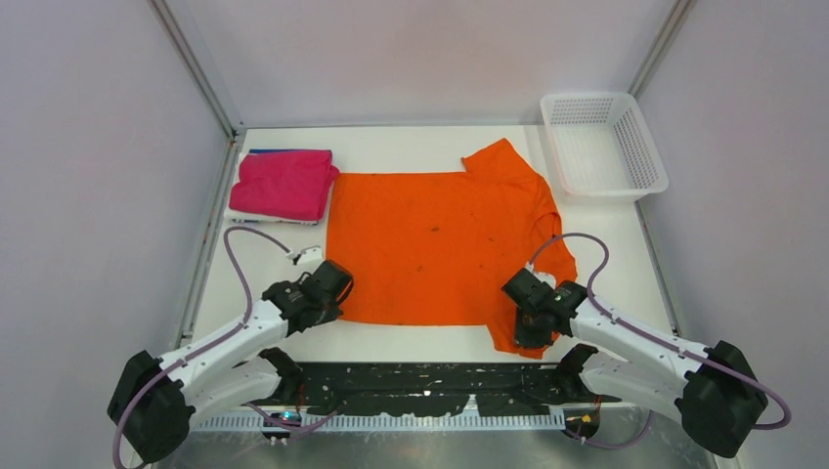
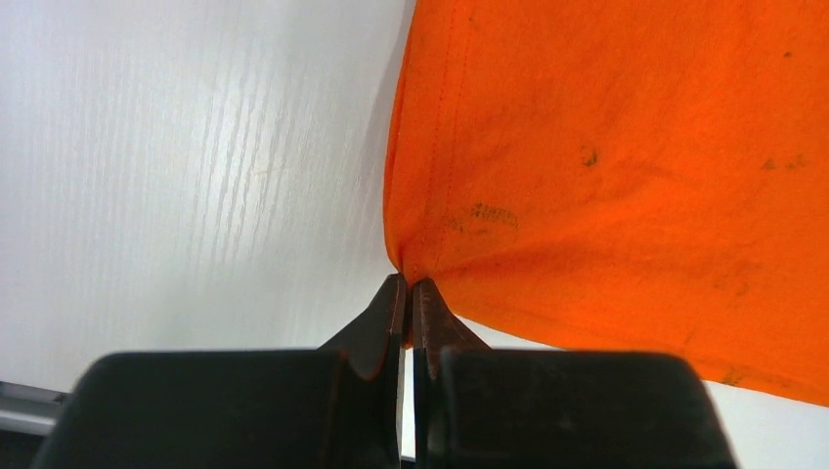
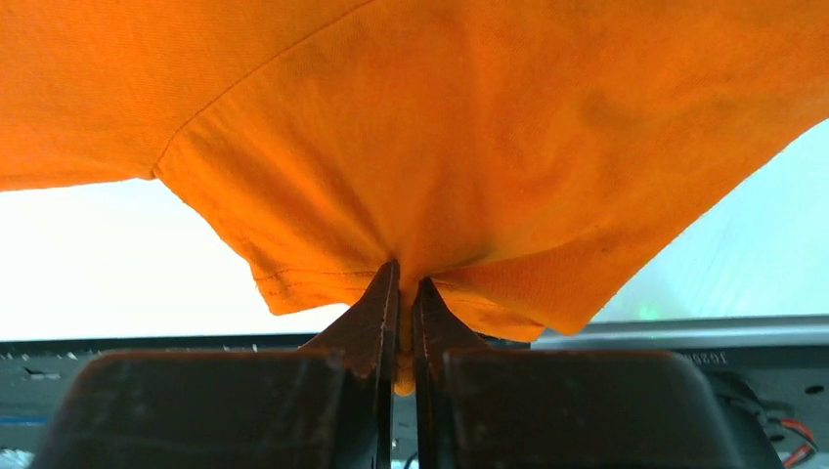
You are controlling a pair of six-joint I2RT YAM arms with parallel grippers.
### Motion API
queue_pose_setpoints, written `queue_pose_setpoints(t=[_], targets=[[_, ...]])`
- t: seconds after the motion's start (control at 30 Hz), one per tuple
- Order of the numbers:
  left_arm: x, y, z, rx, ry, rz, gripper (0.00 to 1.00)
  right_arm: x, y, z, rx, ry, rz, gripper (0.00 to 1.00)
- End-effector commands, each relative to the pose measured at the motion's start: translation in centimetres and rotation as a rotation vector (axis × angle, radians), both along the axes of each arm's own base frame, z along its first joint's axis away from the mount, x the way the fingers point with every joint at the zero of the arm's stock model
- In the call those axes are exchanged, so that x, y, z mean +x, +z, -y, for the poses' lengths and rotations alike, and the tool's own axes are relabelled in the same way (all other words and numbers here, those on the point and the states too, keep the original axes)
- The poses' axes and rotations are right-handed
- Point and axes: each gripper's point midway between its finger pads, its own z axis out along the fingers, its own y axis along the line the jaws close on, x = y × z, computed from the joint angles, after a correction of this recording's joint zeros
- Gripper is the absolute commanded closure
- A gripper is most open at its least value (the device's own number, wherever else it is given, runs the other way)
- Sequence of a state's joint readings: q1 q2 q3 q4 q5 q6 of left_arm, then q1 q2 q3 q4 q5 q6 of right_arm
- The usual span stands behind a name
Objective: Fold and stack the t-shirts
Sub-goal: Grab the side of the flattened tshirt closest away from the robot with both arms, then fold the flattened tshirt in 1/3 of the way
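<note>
walls (image 1: 420, 49) plain pale grey | table (image 1: 391, 147) white woodgrain | corner posts (image 1: 196, 66) metal | light even

White plastic mesh basket (image 1: 606, 147) upright at the far right corner of the white table (image 1: 411, 142), black perforated plate (image 1: 430, 376) along the table's near edge, grey walls (image 1: 420, 59) around the table

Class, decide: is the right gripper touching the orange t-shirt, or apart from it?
Touching. The right wrist view shows the right gripper shut on the orange t-shirt, cloth pinched between its closed jaws.
</note>
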State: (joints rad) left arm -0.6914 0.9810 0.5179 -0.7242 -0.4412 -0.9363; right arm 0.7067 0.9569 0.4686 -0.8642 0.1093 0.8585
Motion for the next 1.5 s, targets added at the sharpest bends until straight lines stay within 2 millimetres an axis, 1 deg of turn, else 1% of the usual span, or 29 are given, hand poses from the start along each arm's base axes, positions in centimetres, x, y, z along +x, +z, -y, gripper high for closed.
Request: queue_pose_setpoints(t=[0.0, 0.1, 0.17, 0.2, 0.3, 0.33, 0.47, 0.5, 0.6, 0.77, 0.8, 0.93, 0.97, 1.2, 1.33, 1.37, 1.4, 1.47], targets=[[-1.8, -0.1, -0.8, -0.033, 0.045, -0.032, 1.00, -1.7, 1.6, -0.2, -0.006, 0.014, -0.045, 0.93], [-2.5, 0.0, -0.7, -0.077, 0.050, -0.027, 1.00, -2.3, 1.9, -0.5, -0.005, 0.029, -0.047, 0.94], [-2.5, 0.2, -0.3, -0.109, 0.040, -0.004, 1.00, -2.0, 2.1, -0.5, -0.009, 0.025, -0.029, 0.94], [-2.2, 0.4, 0.0, -0.127, 0.029, 0.014, 1.00, -1.5, 2.3, -0.3, -0.021, 0.020, -0.007, 0.94], [-1.4, 1.0, 0.9, -0.167, 0.001, 0.051, 1.00, 0.3, 3.5, -0.9, -0.017, 0.032, 0.068, 0.94], [-1.2, 1.3, 1.1, -0.171, -0.004, 0.055, 1.00, 0.8, 3.8, -0.8, -0.028, 0.030, 0.092, 0.94], [-0.3, 2.2, 1.2, -0.149, -0.005, 0.079, 1.00, 2.7, 5.3, -1.1, -0.031, 0.030, 0.165, 0.94], [-0.1, 2.4, 1.2, -0.143, -0.006, 0.084, 1.00, 3.4, 5.7, -1.4, -0.021, 0.026, 0.187, 0.94], [0.7, 2.9, 1.5, -0.128, -0.007, 0.091, 1.00, 4.6, 6.3, -1.8, 0.000, 0.035, 0.203, 0.94], [2.8, 4.3, 2.0, -0.121, 0.012, 0.129, 1.00, 7.4, 7.8, -1.7, 0.007, 0.041, 0.233, 0.94], [3.5, 4.6, 2.0, -0.120, 0.024, 0.151, 1.00, 7.8, 8.0, -1.7, 0.008, 0.045, 0.238, 0.94], [5.3, 5.2, 1.8, -0.143, 0.057, 0.173, 1.00, 10.6, 9.3, -1.1, -0.020, 0.038, 0.278, 0.94], [5.7, 5.4, 1.6, -0.143, 0.066, 0.173, 1.00, 11.0, 9.4, -1.1, -0.018, 0.041, 0.278, 0.94], [9.0, 7.0, 1.3, -0.144, 0.093, 0.208, 1.00, 15.0, 10.5, -0.8, -0.030, 0.044, 0.302, 0.94], [10.8, 7.1, 1.2, -0.143, 0.104, 0.195, 1.00, 16.9, 10.7, -0.7, -0.027, 0.044, 0.306, 0.94], [11.2, 7.1, 1.2, -0.144, 0.106, 0.192, 1.00, 17.4, 10.3, -0.5, -0.032, 0.045, 0.296, 0.94], [11.7, 7.2, 1.3, -0.143, 0.108, 0.188, 1.00, 17.7, 10.5, -0.6, -0.024, 0.050, 0.297, 0.94], [12.6, 7.0, 1.3, -0.132, 0.115, 0.178, 1.00, 18.4, 10.3, -0.5, -0.029, 0.058, 0.283, 0.94]])
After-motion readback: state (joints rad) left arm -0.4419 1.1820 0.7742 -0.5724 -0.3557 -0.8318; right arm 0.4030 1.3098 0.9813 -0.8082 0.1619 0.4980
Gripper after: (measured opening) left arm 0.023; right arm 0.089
